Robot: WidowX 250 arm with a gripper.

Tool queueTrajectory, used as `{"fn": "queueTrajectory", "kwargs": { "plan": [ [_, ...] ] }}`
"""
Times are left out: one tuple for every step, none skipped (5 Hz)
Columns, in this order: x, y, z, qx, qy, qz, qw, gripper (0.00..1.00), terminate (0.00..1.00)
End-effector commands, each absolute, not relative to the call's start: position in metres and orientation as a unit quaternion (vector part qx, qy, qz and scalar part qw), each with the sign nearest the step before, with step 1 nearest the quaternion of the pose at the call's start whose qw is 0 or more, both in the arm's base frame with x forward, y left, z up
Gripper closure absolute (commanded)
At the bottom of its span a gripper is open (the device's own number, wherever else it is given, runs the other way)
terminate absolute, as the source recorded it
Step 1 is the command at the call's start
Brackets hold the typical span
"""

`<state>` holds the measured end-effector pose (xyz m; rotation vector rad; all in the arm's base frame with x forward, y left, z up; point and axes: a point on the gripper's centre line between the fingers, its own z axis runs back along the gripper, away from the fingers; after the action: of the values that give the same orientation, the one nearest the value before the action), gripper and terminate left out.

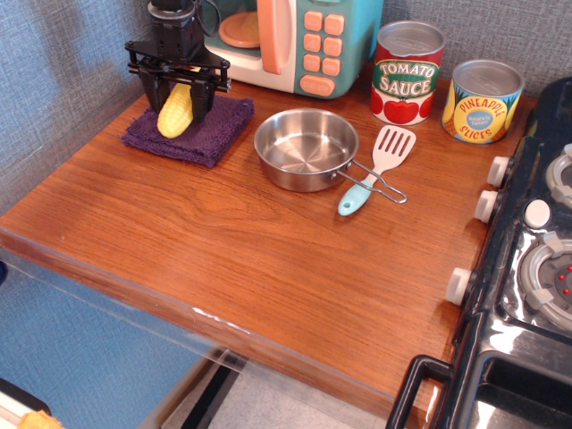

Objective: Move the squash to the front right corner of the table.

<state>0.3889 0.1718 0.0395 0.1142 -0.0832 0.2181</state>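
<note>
The pale yellow ribbed squash lies on a purple cloth at the back left of the wood-grain table. My black gripper stands over it, pointing down. Its two fingers are closed in on either side of the squash's upper half and touch it. The squash's lower tip rests on the cloth. The front right corner of the table lies beside the black stove.
A steel pan and a teal-handled spatula lie mid-table. A tomato sauce can, a pineapple can and a toy microwave stand along the back. The black toy stove borders the right side.
</note>
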Motion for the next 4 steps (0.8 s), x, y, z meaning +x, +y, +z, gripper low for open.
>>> {"fn": "queueTrajectory", "kwargs": {
  "plan": [
    [0.383, 0.161, 0.101, 0.064, -0.116, 0.083, 0.988, 1.0, 0.0],
    [0.357, 0.125, 0.135, 0.047, -0.155, 0.036, 0.986, 1.0, 0.0],
    [0.322, 0.082, 0.137, 0.002, -0.149, -0.006, 0.989, 1.0, 0.0],
    [0.288, 0.038, 0.107, -0.038, -0.106, -0.059, 0.992, 1.0, 0.0]
  ]
}}
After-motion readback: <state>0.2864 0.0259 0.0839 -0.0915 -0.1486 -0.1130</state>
